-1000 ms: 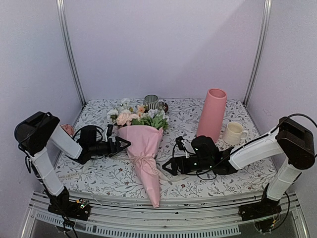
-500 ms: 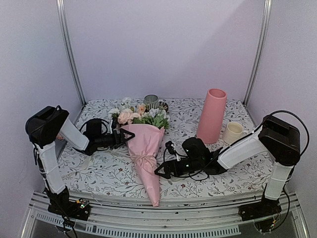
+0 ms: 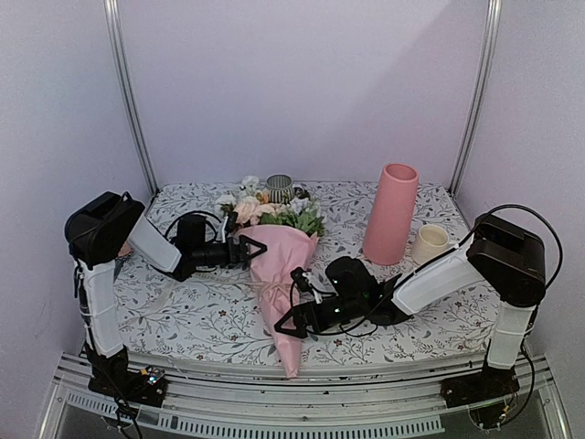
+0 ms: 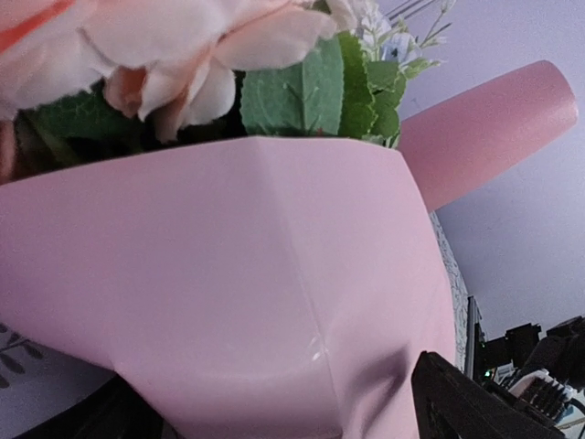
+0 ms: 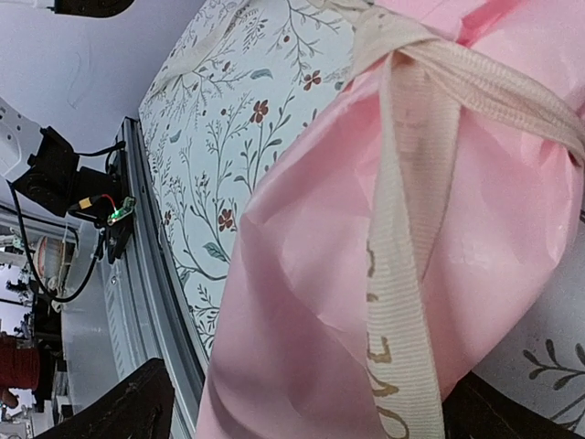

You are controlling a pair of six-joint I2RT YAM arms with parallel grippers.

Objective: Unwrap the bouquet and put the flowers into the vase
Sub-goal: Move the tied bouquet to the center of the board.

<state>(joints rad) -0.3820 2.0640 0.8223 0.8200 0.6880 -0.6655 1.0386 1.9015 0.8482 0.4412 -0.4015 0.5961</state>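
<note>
the bouquet point(image 3: 274, 261) lies mid-frame on the surface point(image 3: 183, 311). the left claw point(image 3: 249, 247) gapes wide at its paper rim. the right claw point(image 3: 289, 304) gapes wide around the ribbon point(image 5: 407, 229), gripping nothing.

We see the left end effector point(image 3: 247, 249) has moved right to the bouquet point(image 3: 281, 265) rim; the right end effector point(image 3: 285, 311) has slid left to the ribbon point(image 5: 402, 274); the flowers point(image 3: 265, 210) have shifted right.

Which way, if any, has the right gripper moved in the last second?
Yes: the right gripper has moved left, away from the vase, up to the bouquet.
</note>
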